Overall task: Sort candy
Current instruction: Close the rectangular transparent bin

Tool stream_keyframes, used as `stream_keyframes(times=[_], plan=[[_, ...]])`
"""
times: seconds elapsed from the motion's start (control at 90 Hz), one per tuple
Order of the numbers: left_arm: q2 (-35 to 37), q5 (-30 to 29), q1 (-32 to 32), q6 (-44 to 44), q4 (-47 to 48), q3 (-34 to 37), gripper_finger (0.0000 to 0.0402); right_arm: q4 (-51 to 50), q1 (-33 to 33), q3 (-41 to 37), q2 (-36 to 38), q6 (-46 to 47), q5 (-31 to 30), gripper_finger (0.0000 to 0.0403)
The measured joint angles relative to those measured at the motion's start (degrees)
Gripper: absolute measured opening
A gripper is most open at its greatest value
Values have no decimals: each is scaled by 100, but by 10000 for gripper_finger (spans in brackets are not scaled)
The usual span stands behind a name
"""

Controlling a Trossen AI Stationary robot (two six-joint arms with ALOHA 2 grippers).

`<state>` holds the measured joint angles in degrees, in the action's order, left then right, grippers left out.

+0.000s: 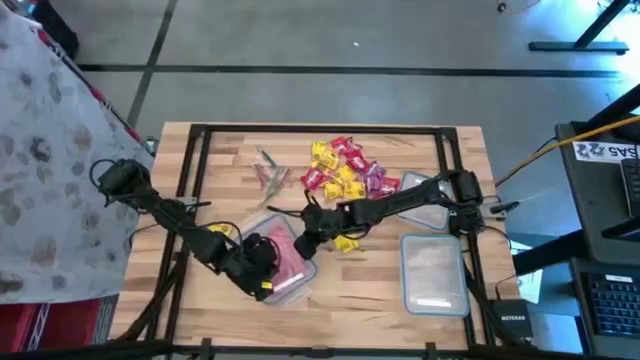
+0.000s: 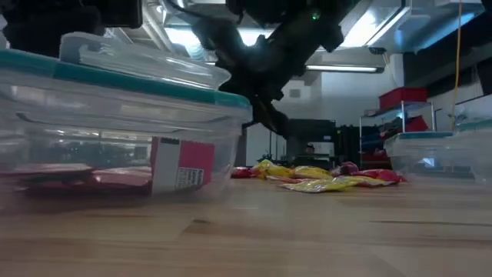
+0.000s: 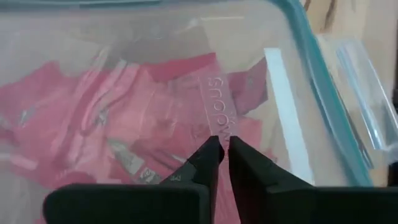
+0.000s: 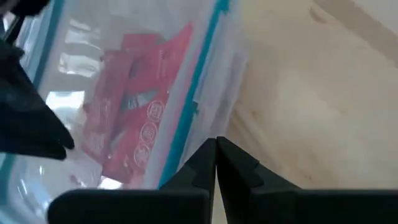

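A loose pile of red, yellow and purple candy (image 1: 345, 165) lies on the table's far middle, also seen in the low view (image 2: 323, 177). Nearer stands a clear container (image 1: 292, 262) with a teal rim, holding pink candy (image 3: 124, 118). A clear lid (image 2: 146, 61) lies slightly tilted on top of it. My left gripper (image 1: 262, 258) is over this container, shut on the lid. My right gripper (image 1: 308, 228) hangs shut beside the container's far right corner, above the table (image 2: 273, 123), with nothing between its fingers. My left gripper (image 3: 224, 146) rests on the lid (image 3: 217, 112) by its raised lettering, with nothing between its two fingers, which come from above at a slant. The lid rests on the container's rim and covers the pink candy.
Two more clear containers stand on the right, one near the front (image 1: 435, 272) and one under my right arm (image 1: 432, 190). A few silvery-clear wrapped pieces (image 1: 268, 172) lie left of the pile. Black frame rails (image 1: 200, 150) run along the table's edges.
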<state>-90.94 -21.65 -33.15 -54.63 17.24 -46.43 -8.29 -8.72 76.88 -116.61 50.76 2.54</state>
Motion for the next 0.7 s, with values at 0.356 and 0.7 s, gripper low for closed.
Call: stream_keyframes(times=[0.356,0.7], plan=[[-4,297,39,13,-1570,627,0,414,-3,-13,-111,-109,454,0],[378,212,146,920,-547,184,0,-840,-146,4,494,-153,410,0]])
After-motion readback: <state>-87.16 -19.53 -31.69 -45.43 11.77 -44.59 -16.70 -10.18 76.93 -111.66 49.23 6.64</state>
